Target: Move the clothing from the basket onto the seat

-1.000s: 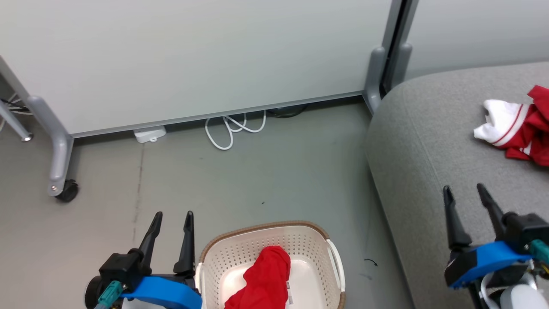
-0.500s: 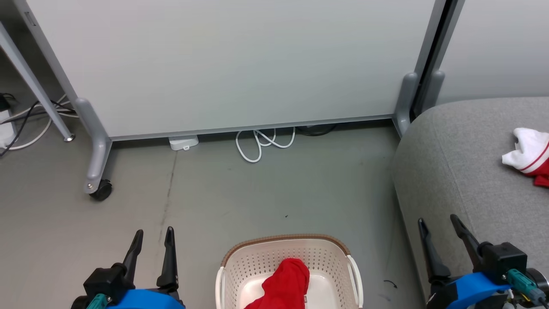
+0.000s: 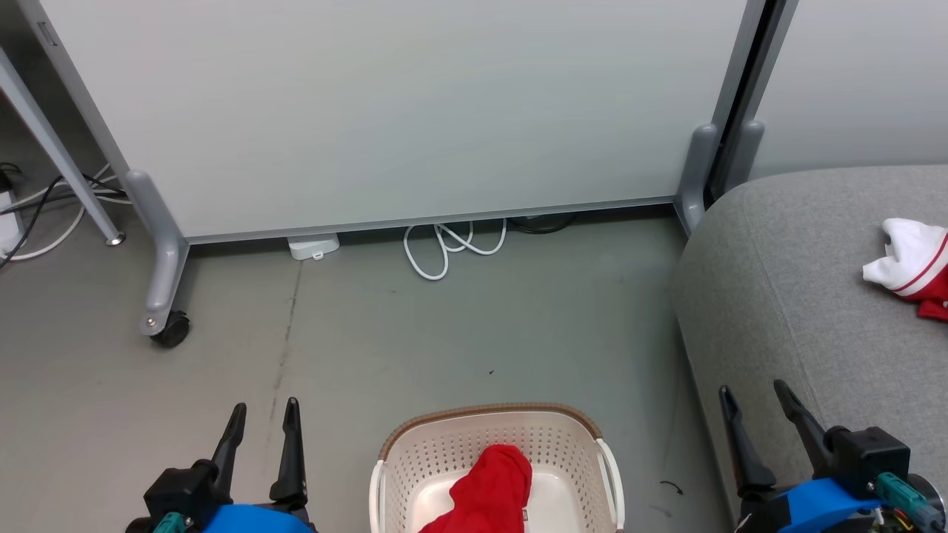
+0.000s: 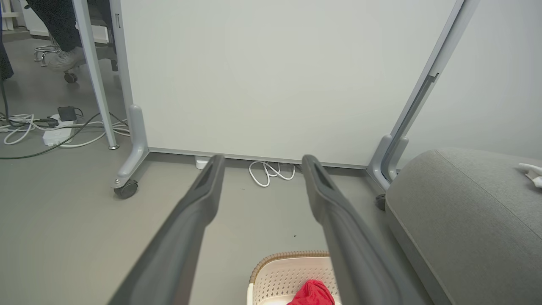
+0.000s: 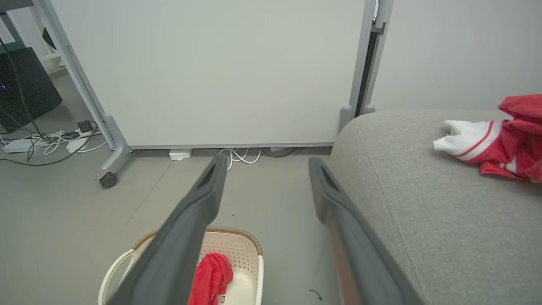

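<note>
basket (image 3: 489, 409): near half is cut off
clothing (image 3: 905, 260): right part on the seat (image 3: 778, 296) is cut off
label (image 3: 524, 513): too small to be read

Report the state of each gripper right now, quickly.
Left gripper: open, holding nothing.
Right gripper: open, holding nothing.

Bright even indoor light, soft faint shadows, sharp focus, wide-angle wrist-view stretching

open floor (image 3: 459, 333) rings the basket (image 3: 489, 409); the seat (image 3: 800, 296) blocks the right, the partition (image 3: 415, 111) the far side.
</note>
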{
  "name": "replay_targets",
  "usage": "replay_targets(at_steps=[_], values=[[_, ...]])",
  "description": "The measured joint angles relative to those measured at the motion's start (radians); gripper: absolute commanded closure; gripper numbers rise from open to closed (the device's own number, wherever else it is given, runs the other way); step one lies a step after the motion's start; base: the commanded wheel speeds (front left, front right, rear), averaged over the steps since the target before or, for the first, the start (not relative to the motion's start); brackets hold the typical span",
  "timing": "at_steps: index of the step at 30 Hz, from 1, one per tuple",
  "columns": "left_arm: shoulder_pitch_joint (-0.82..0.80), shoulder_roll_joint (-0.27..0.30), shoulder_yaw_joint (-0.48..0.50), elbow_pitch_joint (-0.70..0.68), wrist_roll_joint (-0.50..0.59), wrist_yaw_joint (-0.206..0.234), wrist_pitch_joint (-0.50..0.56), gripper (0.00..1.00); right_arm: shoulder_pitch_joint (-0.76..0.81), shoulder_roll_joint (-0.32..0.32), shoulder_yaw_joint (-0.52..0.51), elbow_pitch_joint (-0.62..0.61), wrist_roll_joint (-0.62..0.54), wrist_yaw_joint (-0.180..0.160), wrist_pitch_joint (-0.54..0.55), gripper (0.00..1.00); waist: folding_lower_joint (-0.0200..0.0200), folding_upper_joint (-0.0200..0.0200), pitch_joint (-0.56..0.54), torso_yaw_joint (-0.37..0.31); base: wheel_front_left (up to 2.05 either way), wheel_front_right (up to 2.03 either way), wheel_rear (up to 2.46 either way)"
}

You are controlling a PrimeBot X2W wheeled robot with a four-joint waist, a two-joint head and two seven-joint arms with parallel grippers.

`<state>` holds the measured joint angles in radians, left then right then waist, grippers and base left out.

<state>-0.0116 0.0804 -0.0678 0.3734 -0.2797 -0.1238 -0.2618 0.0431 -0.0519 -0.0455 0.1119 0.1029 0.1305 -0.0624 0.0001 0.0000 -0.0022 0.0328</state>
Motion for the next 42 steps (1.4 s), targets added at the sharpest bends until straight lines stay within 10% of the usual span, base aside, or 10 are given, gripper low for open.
replay_targets(at_steps=[25, 42], values=[[-0.062, -0.004, -0.044, 0.009, 0.008, -0.003, 0.0, 0.0, -0.031, 0.001, 0.04, -0.002, 0.016, 0.0, -0.014, 0.0, 0.0, 0.0, 0.069, -0.044, 0.0, 0.0, 0.0], [-0.368, 0.034, -0.217, 0.403, -0.047, -0.006, 0.053, 0.0, -0.21, 0.0, 0.18, 0.017, 0.072, 0.0, -0.082, 0.0, 0.0002, 0.0, 0.355, -0.215, 0.0, 0.0, 0.0]])
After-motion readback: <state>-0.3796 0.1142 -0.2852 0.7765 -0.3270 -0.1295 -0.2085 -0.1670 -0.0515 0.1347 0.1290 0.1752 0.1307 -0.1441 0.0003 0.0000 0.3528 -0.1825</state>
